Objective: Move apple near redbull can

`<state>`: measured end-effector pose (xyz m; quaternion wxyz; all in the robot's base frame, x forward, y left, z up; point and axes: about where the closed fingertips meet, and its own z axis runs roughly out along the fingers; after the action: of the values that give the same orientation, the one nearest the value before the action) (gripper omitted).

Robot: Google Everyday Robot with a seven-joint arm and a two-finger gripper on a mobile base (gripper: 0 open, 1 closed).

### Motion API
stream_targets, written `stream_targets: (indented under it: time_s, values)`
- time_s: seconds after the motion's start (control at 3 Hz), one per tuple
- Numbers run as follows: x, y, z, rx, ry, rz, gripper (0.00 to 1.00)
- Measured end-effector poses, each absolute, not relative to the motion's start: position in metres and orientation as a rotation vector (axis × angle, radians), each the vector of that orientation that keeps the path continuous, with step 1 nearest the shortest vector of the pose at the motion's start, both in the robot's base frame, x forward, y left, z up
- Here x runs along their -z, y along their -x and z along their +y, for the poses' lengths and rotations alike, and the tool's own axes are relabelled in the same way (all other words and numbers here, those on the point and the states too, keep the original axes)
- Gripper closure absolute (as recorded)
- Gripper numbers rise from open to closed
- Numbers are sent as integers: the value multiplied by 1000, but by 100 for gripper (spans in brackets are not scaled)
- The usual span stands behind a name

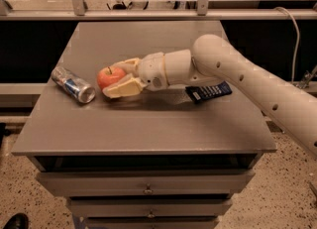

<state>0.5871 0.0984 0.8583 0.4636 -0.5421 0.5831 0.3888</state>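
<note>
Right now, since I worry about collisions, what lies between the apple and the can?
Nothing: the camera view shows only a bare strip of table between the apple and the can. The gripper grips the apple near the table's middle.

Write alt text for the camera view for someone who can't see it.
The gripper of a white robot arm holds a red apple close beside a silver and blue can lying on its side on a grey table. A dark blue packet lies partly behind the arm.
</note>
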Motion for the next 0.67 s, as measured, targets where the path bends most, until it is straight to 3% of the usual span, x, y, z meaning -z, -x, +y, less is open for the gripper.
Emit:
stream_targets:
  time_s: [0.67]
  values:
    - [-850, -579, 101, -934, 1405, 1407, 51]
